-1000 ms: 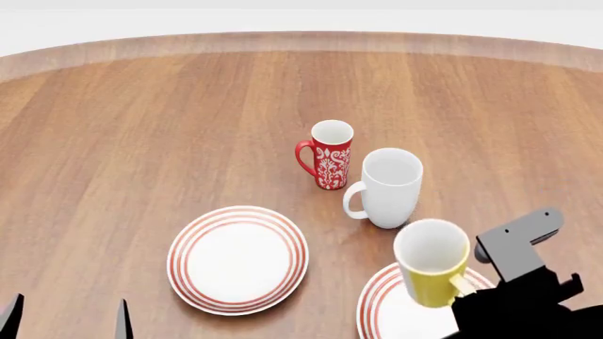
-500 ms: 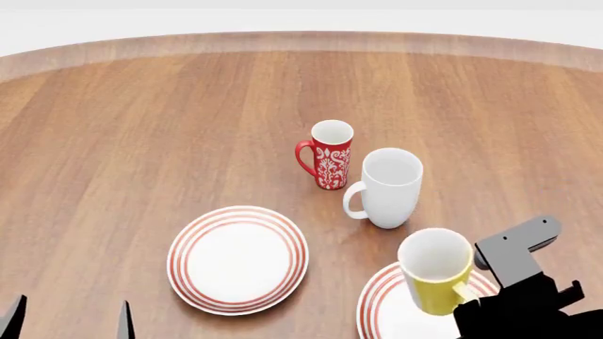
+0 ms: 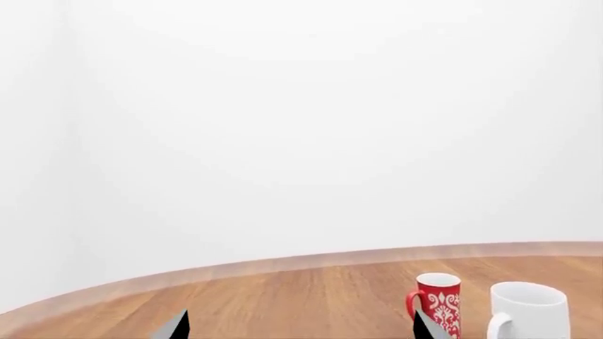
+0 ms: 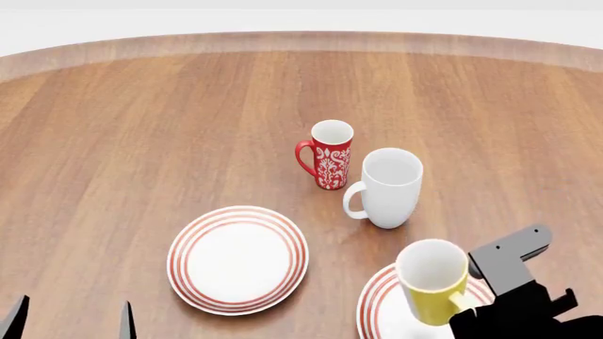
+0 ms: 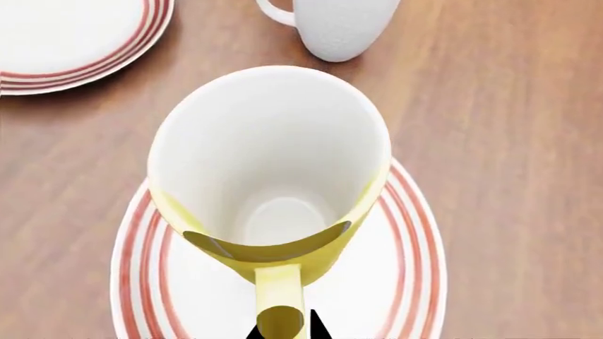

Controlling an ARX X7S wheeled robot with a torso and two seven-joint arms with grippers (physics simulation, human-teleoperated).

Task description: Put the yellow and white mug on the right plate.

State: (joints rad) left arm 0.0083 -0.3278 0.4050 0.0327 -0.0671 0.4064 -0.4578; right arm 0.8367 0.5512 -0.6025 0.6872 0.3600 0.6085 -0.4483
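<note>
Three mugs and two plates are sitting on the round wooden table (image 4: 141,127). The right gripper (image 4: 471,305) is holding the yellow and white mug (image 4: 431,281) by its yellow loop handle (image 5: 279,304); only the dark tips of the fingers (image 5: 318,326) are showing at the handle in the right wrist view, closed against it. The mug is standing upright, mouth up, white inside, directly ahead of the claw and over the right plate (image 4: 379,311). Whether its base is touching the plate or hanging just above it cannot be told. In the right wrist view the plate's red rings (image 5: 141,282) are showing on both sides of the mug, so the mug is sitting over the plate's middle rather than its edge.

Just beyond the held mug, farther from the claw, the plain white mug (image 4: 388,187) is standing on the bare wood, apart from the plate. Beyond that and a little to the left, the slim red mug with white pattern (image 4: 329,155) is standing close beside it. The left plate (image 4: 239,259) is lying well to the left of the right claw, with nothing on it.

The left gripper (image 4: 70,321) is hanging low at the near left, its two fingers spread apart around nothing.
</note>
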